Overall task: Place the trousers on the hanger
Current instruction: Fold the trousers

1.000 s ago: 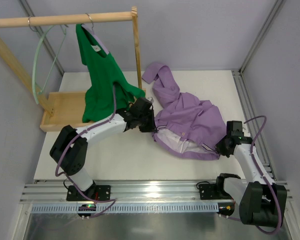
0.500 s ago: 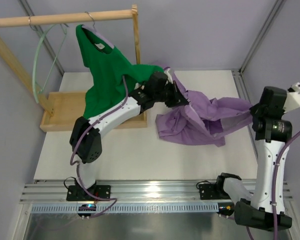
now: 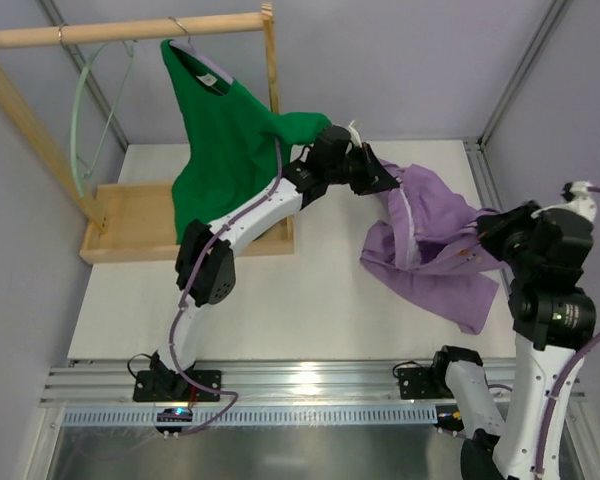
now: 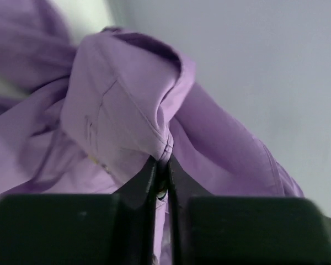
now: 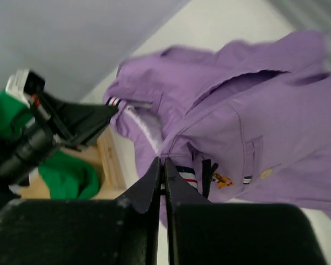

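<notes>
White table [image 3: 280, 295] underneath, trousers [image 3: 430, 260] slung midair at 3 o'clock, left gripper [image 4: 161, 168] and right gripper [image 5: 161, 165] both pinching thin folds (might slip out mid-swing); hanger [image 3: 73, 125] way off at 10 o'clock.

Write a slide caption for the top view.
Left gripper and right gripper hold the trousers between them; hanger hangs on the rail beside the green top.

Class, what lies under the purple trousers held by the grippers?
The white table shows around the trousers, pinched by left gripper and right gripper; the patch directly beneath is covered.
</notes>
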